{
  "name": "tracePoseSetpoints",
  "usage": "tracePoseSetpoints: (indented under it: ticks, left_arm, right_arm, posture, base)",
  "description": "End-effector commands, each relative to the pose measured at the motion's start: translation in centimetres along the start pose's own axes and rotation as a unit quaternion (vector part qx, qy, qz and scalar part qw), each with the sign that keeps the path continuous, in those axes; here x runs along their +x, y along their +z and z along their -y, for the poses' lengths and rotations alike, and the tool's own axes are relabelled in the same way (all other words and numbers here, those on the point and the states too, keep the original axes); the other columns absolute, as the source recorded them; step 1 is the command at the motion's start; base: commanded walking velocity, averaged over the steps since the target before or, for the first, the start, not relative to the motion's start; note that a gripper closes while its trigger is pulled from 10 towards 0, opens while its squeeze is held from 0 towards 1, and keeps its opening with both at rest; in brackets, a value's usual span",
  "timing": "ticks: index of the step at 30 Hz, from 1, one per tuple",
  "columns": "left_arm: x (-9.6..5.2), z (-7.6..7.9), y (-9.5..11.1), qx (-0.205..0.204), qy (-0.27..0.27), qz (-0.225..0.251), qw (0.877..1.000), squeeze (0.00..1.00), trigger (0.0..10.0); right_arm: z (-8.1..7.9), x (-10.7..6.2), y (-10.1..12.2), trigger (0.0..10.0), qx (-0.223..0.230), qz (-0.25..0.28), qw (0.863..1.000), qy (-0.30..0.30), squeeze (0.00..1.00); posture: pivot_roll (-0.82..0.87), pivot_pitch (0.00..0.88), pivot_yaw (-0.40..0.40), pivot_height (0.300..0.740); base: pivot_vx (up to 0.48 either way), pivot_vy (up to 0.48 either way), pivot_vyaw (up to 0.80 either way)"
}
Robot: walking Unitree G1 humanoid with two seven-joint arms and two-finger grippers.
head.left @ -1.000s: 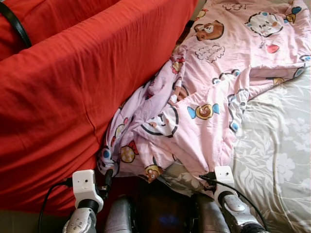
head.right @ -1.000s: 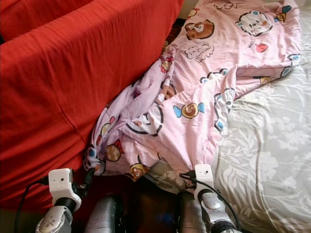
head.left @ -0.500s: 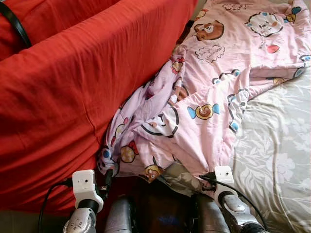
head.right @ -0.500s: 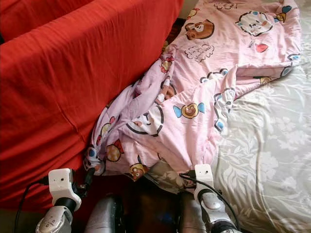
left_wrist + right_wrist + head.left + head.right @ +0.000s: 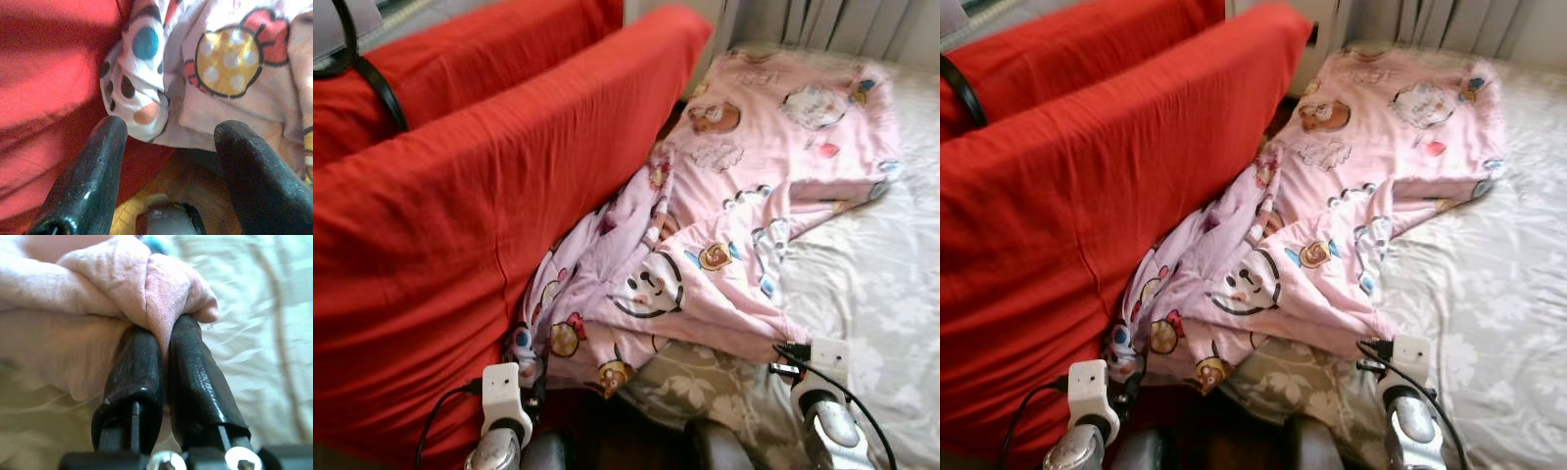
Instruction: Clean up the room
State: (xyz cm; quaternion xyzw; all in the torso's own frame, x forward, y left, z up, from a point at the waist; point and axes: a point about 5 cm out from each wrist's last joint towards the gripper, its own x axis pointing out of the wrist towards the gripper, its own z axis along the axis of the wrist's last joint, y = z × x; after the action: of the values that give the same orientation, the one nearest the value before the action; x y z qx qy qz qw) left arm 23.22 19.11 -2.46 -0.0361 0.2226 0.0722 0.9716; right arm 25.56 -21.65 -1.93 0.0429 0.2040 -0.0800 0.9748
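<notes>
A pink cartoon-print blanket [image 5: 724, 215] lies crumpled across the bed, its near edge hanging down between the bed and the red sofa. My right gripper [image 5: 164, 333] is shut on a fold of the blanket's near edge [image 5: 781, 333], low at the bed's front, with pink cloth bunched over both fingertips. My left gripper [image 5: 168, 132] is open just below the blanket's hanging corner [image 5: 142, 93], beside the sofa, with nothing between its fingers.
The red-covered sofa [image 5: 460, 215] stands close along the bed's left side, with a black strap [image 5: 372, 73] on its top. The grey floral sheet [image 5: 891, 294] covers the right part of the bed. Curtains [image 5: 842, 24] hang at the far end.
The camera has tilted up, bringing the bed's far end into view. My right gripper has moved right with the blanket's edge, uncovering more grey sheet at the near corner. The left gripper has barely moved.
</notes>
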Motion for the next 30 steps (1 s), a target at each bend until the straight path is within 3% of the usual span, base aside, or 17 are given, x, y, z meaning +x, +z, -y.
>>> tracePoseSetpoints:
  ticks: [1, 12, 22, 30]
  left_arm:
    - [0.0, -0.8, -0.8, 0.004, 0.012, -0.008, 1.0, 0.0, 10.0]
    - [0.0, -1.3, -1.3, 0.009, 0.017, -0.008, 1.0, 0.0, 10.0]
    - [0.1, -1.0, -2.3, 0.019, 0.013, -0.044, 0.999, 0.0, 10.0]
    - [-0.3, -0.8, -4.1, 0.017, 0.008, -0.105, 0.994, 0.0, 10.0]
  right_arm:
    - [-0.2, -0.3, -0.6, 10.0, 0.003, -0.011, 1.0, 0.004, 0.0]
    - [-1.1, -0.5, -1.3, 10.0, 0.021, -0.017, 0.999, 0.021, 0.0]
    - [-0.8, -1.4, -3.3, 10.0, 0.025, -0.063, 0.998, 0.01, 0.0]
    - [-1.3, -2.3, -5.5, 10.0, 0.011, -0.128, 0.992, 0.014, 0.0]
  posture:
    - [-0.11, 0.0, 0.009, 0.632]
    - [-0.1, 0.0, 0.021, 0.632]
    - [-0.11, 0.0, 0.028, 0.696]
    - [-0.11, 0.0, 0.026, 0.74]
  base:
    - [0.0, 0.0, 0.0]
    - [0.0, 0.0, 0.0]
    - [0.0, 0.0, 0.0]
    - [0.0, 0.0, 0.0]
